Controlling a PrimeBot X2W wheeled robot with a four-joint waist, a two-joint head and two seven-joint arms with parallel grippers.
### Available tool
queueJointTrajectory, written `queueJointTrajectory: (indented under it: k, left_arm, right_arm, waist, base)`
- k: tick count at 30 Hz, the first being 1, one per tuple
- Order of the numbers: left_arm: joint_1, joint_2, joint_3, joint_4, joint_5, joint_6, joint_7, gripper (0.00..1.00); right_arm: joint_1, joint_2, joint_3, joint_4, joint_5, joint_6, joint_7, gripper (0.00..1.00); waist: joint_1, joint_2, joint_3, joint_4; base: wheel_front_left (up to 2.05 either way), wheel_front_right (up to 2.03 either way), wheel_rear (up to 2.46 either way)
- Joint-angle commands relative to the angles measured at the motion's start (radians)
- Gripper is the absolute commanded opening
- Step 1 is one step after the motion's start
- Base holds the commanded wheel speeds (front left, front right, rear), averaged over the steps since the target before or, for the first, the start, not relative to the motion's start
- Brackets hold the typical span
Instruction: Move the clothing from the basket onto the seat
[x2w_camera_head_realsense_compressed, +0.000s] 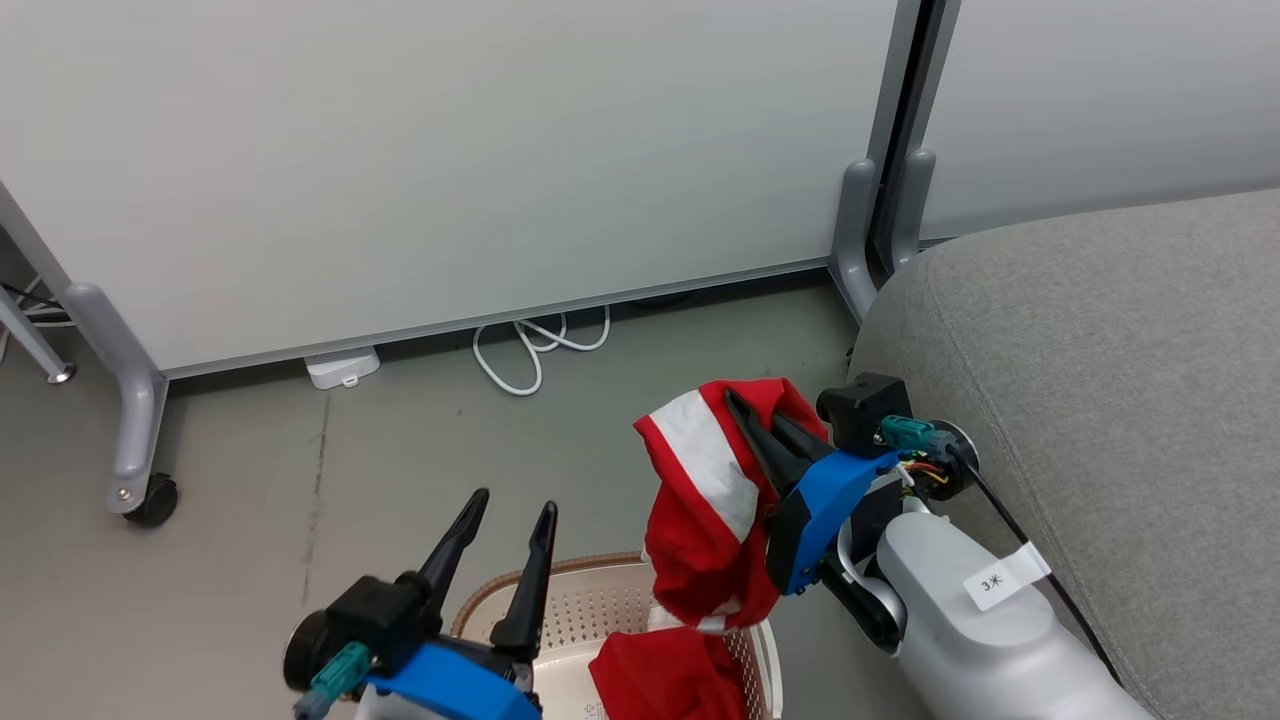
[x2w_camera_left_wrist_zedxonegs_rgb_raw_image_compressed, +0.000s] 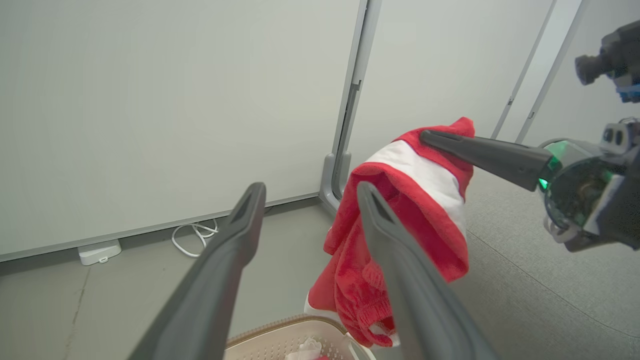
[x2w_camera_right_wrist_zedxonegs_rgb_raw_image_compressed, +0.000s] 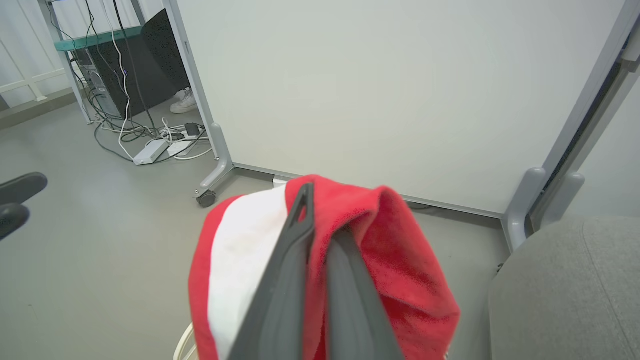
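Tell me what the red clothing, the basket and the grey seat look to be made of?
The clothing: soft, matte, knit-like fabric, hanging in limp folds. The basket: smooth, probably moulded plastic, with rows of small holes and a brownish rim. The seat: matte grey woven-looking upholstery with a stitched seam.

Left gripper (x2w_camera_head_realsense_compressed: 514, 503) sits low at the left, its 2 fingers spread wide, pointing up. Right gripper (x2w_camera_head_realsense_compressed: 752, 410), higher on its pale forearm (x2w_camera_head_realsense_compressed: 960, 610), is pinched tight on clothing (x2w_camera_head_realsense_compressed: 700, 520).
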Motion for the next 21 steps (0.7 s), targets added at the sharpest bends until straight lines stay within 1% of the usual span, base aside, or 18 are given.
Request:
queueJointTrajectory:
  k: [1, 5, 13, 17, 21]
  left_arm:
    - [0.021, -0.004, 0.017, -0.011, 0.014, -0.008, -0.005, 1.00]
    - [0.069, -0.014, 0.069, -0.031, 0.046, -0.016, -0.005, 1.00]
    - [0.097, -0.041, 0.121, -0.047, 0.087, -0.022, -0.005, 1.00]
    - [0.098, -0.044, 0.121, -0.060, 0.094, -0.020, -0.005, 1.00]
    - [0.096, -0.037, 0.126, -0.072, 0.098, -0.021, -0.005, 1.00]
  right_arm:
    - [-0.002, -0.003, -0.005, -0.004, -0.011, 0.000, -0.008, 0.00]
    - [0.008, -0.003, -0.015, -0.007, -0.019, 0.000, -0.007, 0.00]
    - [0.017, -0.003, -0.025, -0.019, -0.027, 0.000, 0.000, 0.00]
    - [0.014, -0.003, -0.029, -0.023, -0.031, 0.000, 0.002, 0.00]
    - [0.006, -0.003, -0.037, -0.030, -0.039, 0.000, 0.004, 0.00]
  waist:
    - [0.0000, 0.0000, 0.000, 0.000]
    - [0.0000, 0.0000, 0.000, 0.004]
    - [0.0000, 0.0000, 0.005, 0.002]
    - [0.0000, 0.0000, 0.013, -0.027]
    - [0.0000, 0.0000, 0.025, -0.082]
  base:
    - [0.00, 0.00, 0.00]
    - [0.00, 0.00, 0.00]
    - [0.00, 0.00, 0.00]
    - [0.00, 0.00, 0.00]
    - [0.00, 0.00, 0.00]
